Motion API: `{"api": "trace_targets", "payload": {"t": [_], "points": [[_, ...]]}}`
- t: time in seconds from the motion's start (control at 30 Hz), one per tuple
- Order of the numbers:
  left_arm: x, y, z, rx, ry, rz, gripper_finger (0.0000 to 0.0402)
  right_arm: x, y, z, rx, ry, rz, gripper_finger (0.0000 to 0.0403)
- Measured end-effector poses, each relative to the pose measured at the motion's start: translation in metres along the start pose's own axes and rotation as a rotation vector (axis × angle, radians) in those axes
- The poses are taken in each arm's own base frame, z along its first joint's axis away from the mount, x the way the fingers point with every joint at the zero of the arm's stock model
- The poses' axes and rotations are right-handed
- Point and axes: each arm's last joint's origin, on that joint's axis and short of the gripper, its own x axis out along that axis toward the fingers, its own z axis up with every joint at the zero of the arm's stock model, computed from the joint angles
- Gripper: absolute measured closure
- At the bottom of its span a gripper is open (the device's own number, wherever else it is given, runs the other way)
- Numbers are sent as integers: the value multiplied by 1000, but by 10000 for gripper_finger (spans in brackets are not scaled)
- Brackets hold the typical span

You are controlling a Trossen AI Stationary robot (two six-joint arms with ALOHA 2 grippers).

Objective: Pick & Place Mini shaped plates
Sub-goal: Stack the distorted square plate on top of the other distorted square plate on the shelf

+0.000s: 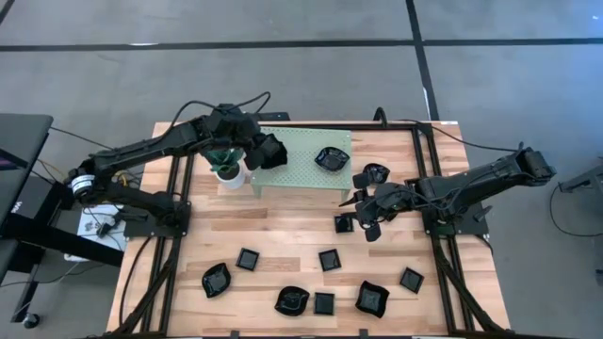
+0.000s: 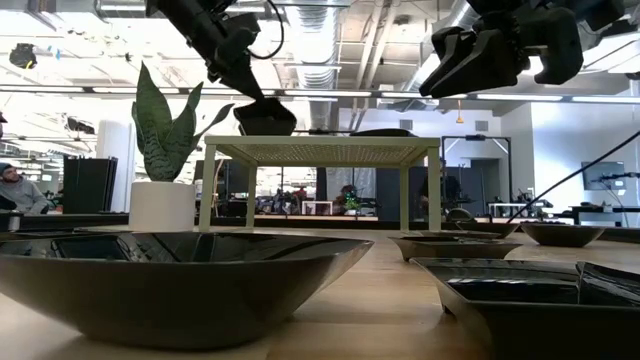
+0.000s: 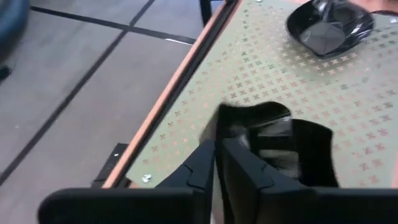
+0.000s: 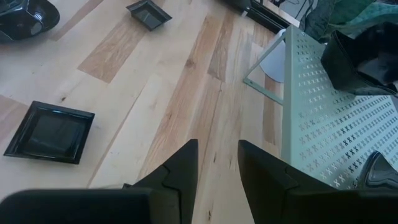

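One mini shaped plate [image 3: 277,146] is at the left tool [image 3: 216,163], which hangs over the left end of the pale green perforated stand [image 1: 301,169], close to the potted plant [image 1: 226,162]. Its fingers are drawn almost together with only a thin slit between them, pinching the plate by its rim. The plate stands tilted on edge at the fingertips. In the low view its lower edge sits right at the stand's top; whether it touches cannot be told.

A second plate, lobed [image 1: 332,158], lies flat on the right end of the stand, well apart from the left tool.

Further right, the right tool [image 4: 217,163] hovers above the wooden surface [image 1: 283,226], just off the stand's right front corner. Its fingers are spread with a clear gap and hold nothing. A small square plate [image 1: 345,224] lies on the surface just beside and below this tool, and a wavy-rimmed plate [image 1: 375,173] lies near it on the far side, next to the stand's right edge.

Seven more plates are scattered along the near part of the surface, all well apart from both tools: square ones such as [image 1: 247,259] and [image 1: 411,279], and lobed ones such as [image 1: 216,280] and [image 1: 292,300].
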Motion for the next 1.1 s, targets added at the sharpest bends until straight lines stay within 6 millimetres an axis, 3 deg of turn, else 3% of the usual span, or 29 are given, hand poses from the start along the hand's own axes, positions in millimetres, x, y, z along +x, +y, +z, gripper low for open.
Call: {"api": "trace_targets", "payload": {"t": [0.37,0.6,0.77,0.93,1.1], "points": [[0,1,0,9,6,34,308,0,0,0,1,-2,0,294],[4,0,-1,-26,22,26,305,-1,-5,11,27,-110,-49,294],[19,-3,-5,-22,71,17,305,-2,-19,20,73,-233,-135,294],[32,-5,-8,-15,106,11,305,-1,-25,17,107,-216,-155,294],[31,-4,-7,15,99,30,313,0,-26,13,118,-188,-152,294]]}}
